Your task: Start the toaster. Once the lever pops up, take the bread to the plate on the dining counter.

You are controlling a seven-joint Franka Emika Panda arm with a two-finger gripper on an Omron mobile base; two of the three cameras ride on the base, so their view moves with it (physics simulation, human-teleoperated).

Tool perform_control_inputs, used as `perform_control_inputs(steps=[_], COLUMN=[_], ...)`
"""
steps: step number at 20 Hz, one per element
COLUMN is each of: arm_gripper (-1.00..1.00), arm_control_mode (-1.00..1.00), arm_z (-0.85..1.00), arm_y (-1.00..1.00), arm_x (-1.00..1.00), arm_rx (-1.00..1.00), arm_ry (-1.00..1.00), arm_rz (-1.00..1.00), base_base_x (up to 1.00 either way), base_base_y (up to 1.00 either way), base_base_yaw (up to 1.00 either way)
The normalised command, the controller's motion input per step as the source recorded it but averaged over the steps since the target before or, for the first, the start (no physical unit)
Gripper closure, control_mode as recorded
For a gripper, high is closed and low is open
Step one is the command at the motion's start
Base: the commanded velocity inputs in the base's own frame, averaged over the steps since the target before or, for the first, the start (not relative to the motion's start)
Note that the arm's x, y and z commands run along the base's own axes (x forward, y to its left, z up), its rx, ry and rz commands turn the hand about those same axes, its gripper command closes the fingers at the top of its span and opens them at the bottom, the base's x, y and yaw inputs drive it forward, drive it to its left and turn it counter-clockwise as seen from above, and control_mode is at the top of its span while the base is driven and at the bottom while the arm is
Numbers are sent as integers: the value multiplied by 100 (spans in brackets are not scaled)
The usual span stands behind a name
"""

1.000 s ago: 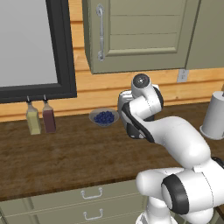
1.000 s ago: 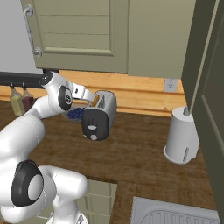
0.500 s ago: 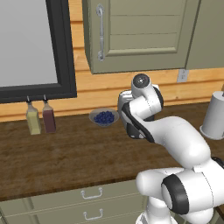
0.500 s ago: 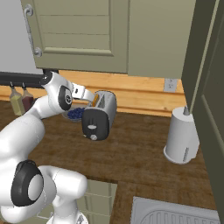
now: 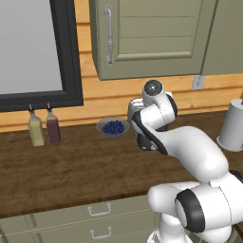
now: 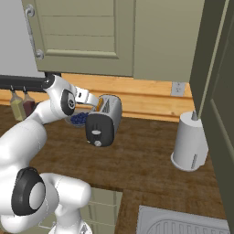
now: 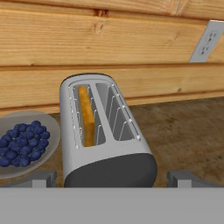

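Hovering, no change over the last second | hand [image 7: 112, 181] fingers spread wide, gripping nothing, poised above toaster [image 7: 103, 131] | bread [image 7: 86, 114] seated in the 9 o'clock slot | bowl of blueberries [image 7: 22, 142] at toaster's 9 o'clock | lever apparently unpressed; toaster not started.
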Motion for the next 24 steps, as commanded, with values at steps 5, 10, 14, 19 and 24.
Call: perform_control_inputs(steps=[5,10,14,19,24], arm_gripper=[-100,-100,-100,-100,-100], arm_control_mode=[-100,-100,-100,-100,-100], arm_z=[0,0,0,0,0], arm_y=[0,0,0,0,0], arm_x=[0,0,0,0,0], arm_rx=[0,0,0,0,0], arm_ry=[0,0,0,0,0], arm_rz=[0,0,0,0,0], base_base_x=[0,0,0,0,0], base_base_y=[0,0,0,0,0], base_base_yaw=[0,0,0,0,0])
